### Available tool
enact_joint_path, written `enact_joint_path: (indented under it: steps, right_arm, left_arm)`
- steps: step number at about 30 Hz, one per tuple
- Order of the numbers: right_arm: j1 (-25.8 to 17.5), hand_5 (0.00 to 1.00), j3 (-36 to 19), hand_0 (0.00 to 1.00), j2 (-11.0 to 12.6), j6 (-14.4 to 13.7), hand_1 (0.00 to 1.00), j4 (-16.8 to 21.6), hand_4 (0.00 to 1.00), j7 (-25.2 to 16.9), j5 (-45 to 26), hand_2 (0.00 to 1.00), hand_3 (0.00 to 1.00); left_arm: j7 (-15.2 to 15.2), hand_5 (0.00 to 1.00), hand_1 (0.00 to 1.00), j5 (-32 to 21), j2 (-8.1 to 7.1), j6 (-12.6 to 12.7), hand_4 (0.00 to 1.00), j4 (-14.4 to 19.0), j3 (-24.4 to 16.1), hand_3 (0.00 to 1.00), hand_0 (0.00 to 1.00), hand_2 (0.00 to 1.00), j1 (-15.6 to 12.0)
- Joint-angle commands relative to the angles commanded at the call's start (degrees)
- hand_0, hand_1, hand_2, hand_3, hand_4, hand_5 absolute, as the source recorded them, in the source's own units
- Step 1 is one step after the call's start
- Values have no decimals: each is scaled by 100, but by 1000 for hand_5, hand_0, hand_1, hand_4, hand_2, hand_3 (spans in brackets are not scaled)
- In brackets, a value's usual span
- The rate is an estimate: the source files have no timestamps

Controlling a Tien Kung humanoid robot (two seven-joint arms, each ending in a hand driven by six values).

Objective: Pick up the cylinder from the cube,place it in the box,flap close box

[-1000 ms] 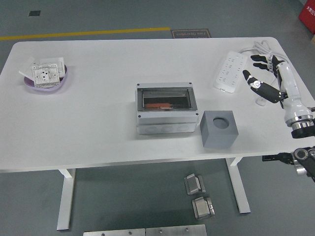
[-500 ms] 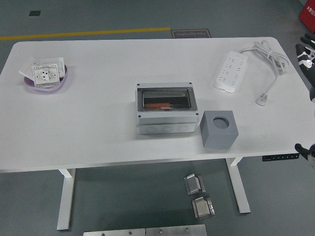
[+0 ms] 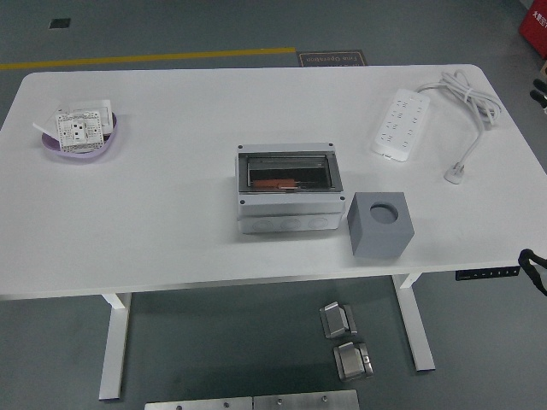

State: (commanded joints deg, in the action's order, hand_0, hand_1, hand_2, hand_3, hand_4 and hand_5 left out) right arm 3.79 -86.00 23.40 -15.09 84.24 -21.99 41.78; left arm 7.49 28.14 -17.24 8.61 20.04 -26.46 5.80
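The grey box (image 3: pixel 288 217) stands at the table's middle. Its smoky see-through flap (image 3: pixel 287 171) lies down over the opening, and an orange cylinder (image 3: pixel 275 182) shows through it inside the box. To the box's right sits the grey cube (image 3: pixel 380 224), with nothing in the round hole in its top. Only a black sliver of my right hand (image 3: pixel 542 89) shows at the picture's right edge, far from the box and the cube. The left arm is partly in view.
A white power strip (image 3: pixel 399 125) with its cord and plug (image 3: pixel 455 175) lies at the back right. At the back left a purple bowl (image 3: pixel 81 148) holds white socket parts. Part of my left arm (image 3: pixel 534 266) shows low at the right edge.
My right arm has drawn back from over the power strip's plug to the right, almost out of the picture. The box, cylinder and cube have not moved.
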Motion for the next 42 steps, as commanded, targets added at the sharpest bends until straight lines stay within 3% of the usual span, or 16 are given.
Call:
enact_joint_path:
  steps: [1,6,7,12,13,14,22,29,35,42]
  right_arm:
    - [-7,416,0,752,-5,3,697,-9,739,5,-8,730,721]
    - [-42,416,2,752,-19,10,697,-36,739,46,-20,730,721]
    - [-48,461,1,752,-20,12,697,-37,742,53,-19,733,715]
    - [-89,461,-15,752,-24,31,697,-33,742,81,-17,733,715]
    - [-110,493,-26,769,-33,38,745,-33,757,83,-19,799,722]
    - [-127,493,-32,769,-38,42,745,-32,757,84,-22,799,722]
    - [-245,483,-66,771,-49,73,747,-30,756,69,-62,806,720]
    - [-351,472,-87,772,-68,118,734,-28,753,74,-51,789,712]
    - [-401,482,-21,767,-88,137,728,-42,751,119,33,786,712]
    - [-321,518,137,758,-46,123,716,-54,761,210,206,774,711]
  left_arm:
    - [2,286,638,98,-2,-1,665,41,-105,628,646,584,5]
    - [9,286,638,494,-29,-1,665,210,-535,628,646,584,25]
    - [10,287,638,529,-35,-1,667,226,-577,629,646,585,25]
    - [-6,287,638,589,-80,19,667,253,-598,629,646,585,28]
    - [-19,289,639,619,-96,32,668,268,-599,629,646,586,35]
    - [-27,289,639,651,-109,40,668,290,-618,629,646,586,38]
    - [-36,287,639,1125,-229,57,668,681,-920,629,646,587,-9]
    - [-27,290,638,1704,-476,82,668,1490,-1230,629,647,585,-328]
    - [-156,290,639,1877,-670,220,668,2025,-1381,629,647,585,-612]
    - [-493,290,639,1721,-777,449,669,2202,-1524,628,647,584,-958]
